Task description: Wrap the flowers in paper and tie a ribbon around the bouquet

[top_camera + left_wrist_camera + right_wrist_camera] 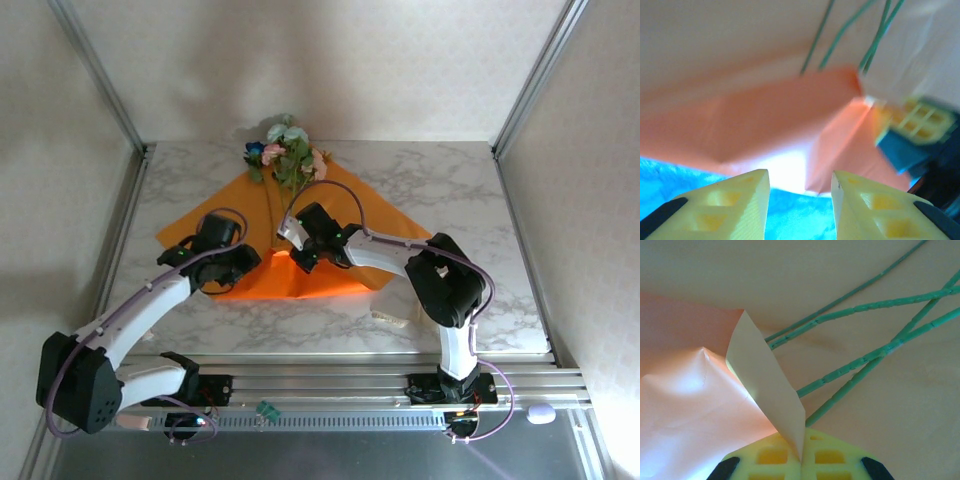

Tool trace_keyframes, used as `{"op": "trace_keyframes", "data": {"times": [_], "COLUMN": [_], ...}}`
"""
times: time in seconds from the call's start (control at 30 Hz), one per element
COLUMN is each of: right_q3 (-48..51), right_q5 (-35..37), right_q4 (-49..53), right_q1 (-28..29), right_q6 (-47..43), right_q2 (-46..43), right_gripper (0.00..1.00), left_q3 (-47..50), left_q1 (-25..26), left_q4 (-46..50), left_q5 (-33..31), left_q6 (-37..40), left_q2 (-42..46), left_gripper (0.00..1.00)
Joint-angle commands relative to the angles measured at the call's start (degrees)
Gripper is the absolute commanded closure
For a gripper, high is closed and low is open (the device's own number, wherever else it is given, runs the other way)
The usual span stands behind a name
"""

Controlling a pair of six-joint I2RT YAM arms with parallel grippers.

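The paper (230, 200) has one flap pinched in the right claw (802, 456); the left claw (800, 182) gapes empty by the fold. I'd draw that flap slowly over the stems (865, 360).

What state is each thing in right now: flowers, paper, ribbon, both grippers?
flowers: lying on the paper, unwrapped.
paper: spread out, a flap lifted.
ribbon: lying loose, untied.
left gripper: open, facing the paper.
right gripper: shut on the paper flap.
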State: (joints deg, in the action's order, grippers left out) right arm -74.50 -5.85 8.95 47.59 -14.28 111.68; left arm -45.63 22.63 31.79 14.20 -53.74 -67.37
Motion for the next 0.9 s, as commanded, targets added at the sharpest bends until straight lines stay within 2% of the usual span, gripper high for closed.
{"op": "trace_keyframes", "data": {"times": [0.0,0.1,0.37,0.87], "right_q3": [-2.51,-3.6,-6.82,-12.55], "right_q5": [1.14,1.88,2.66,5.45], "right_q4": [0.08,0.41,1.5,3.19], "right_q1": [-0.96,-1.38,-2.0,-2.62], "right_q6": [2.03,2.83,4.94,7.42], "right_q2": [1.12,1.85,3.89,8.59], "right_gripper": [1.0,1.0,1.0,1.0], "left_q3": [2.82,2.71,0.52,-3.92], "left_q1": [1.55,1.92,4.59,4.83], "left_q4": [-3.32,-6.9,-8.98,-10.61], "left_q5": [4.55,5.29,4.93,1.28], "left_q6": [-4.23,-5.11,-4.42,-1.29], "left_q2": [-0.72,-2.06,-8.41,-17.46], "left_gripper": [0.64,0.65,0.67,0.69]}}
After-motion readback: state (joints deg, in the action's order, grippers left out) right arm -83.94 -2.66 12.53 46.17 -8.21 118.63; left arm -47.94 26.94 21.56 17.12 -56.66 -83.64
